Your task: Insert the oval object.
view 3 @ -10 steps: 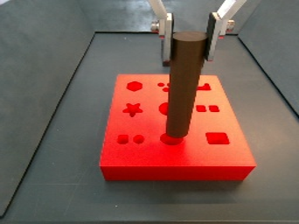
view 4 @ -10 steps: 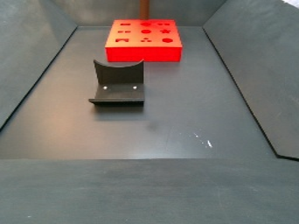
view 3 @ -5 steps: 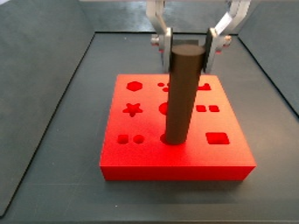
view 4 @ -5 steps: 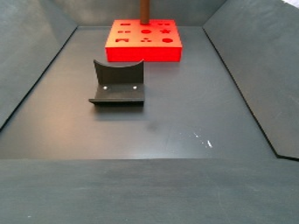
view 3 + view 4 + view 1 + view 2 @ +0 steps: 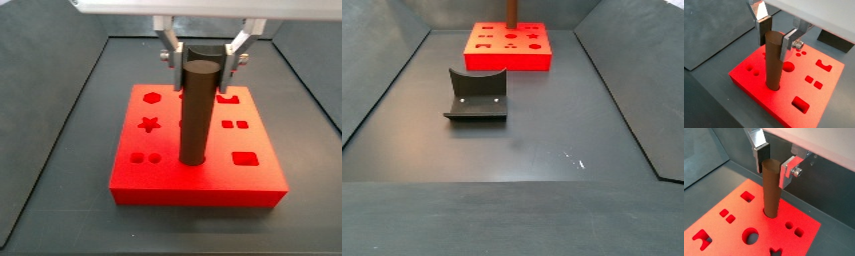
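Observation:
The oval object (image 5: 198, 115) is a tall dark brown peg. It stands upright with its lower end in a hole near the front edge of the red board (image 5: 261, 140). My gripper (image 5: 203, 62) is directly above the board, shut on the peg's top end, one finger on each side. Both wrist views show the peg (image 5: 773, 62) (image 5: 771, 190) between the fingers of the gripper (image 5: 776, 49) (image 5: 776, 177), going down into the board (image 5: 784, 100) (image 5: 721, 230). In a side view from far off, the board (image 5: 509, 45) and a sliver of the peg (image 5: 510, 8) show.
The board has other shaped holes: a star (image 5: 151, 125), a hexagon (image 5: 152, 98) and small squares (image 5: 237, 125). The fixture (image 5: 476, 95) stands on the dark floor, well in front of the board. Sloping dark walls (image 5: 382, 90) enclose the floor.
The gripper has come down with the peg. The peg has sunk deeper into its hole and stands straighter than a second ago.

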You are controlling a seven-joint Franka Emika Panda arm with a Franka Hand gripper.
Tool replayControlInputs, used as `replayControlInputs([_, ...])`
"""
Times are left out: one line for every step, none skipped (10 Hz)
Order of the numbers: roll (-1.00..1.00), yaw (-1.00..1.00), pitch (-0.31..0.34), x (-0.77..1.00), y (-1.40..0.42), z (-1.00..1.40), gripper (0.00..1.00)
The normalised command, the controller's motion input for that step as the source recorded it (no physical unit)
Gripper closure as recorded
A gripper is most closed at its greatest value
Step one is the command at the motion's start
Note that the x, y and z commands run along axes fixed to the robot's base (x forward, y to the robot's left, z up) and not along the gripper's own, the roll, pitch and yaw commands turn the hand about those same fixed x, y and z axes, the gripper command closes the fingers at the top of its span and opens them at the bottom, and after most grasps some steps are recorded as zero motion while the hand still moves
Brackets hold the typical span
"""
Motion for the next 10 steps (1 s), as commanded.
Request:
replayControlInputs([0.05, 0.0, 0.0, 0.0, 0.0, -0.16, 1.0])
replayControlInputs([0.06, 0.0, 0.0, 0.0, 0.0, -0.19, 1.0])
replayControlInputs([0.03, -0.09, -0.026, 0.21, -0.05, -0.49, 1.0])
replayControlInputs([0.01, -0.14, -0.05, 0.24, -0.04, -0.53, 1.0])
replayControlInputs([0.02, -0.17, -0.044, 0.26, -0.06, -0.49, 1.0])
replayControlInputs([0.03, -0.22, -0.02, 0.36, -0.09, -0.51, 1.0])
replayControlInputs([0.04, -0.22, -0.01, 0.32, -0.08, -0.5, 1.0])
replayControlInputs([0.05, -0.2, -0.006, 0.27, -0.06, -0.49, 1.0])
replayControlInputs([0.03, -0.15, 0.0, 0.19, -0.02, -0.32, 1.0])
replayControlInputs([0.0, 0.0, 0.0, 0.0, 0.0, 0.0, 1.0])
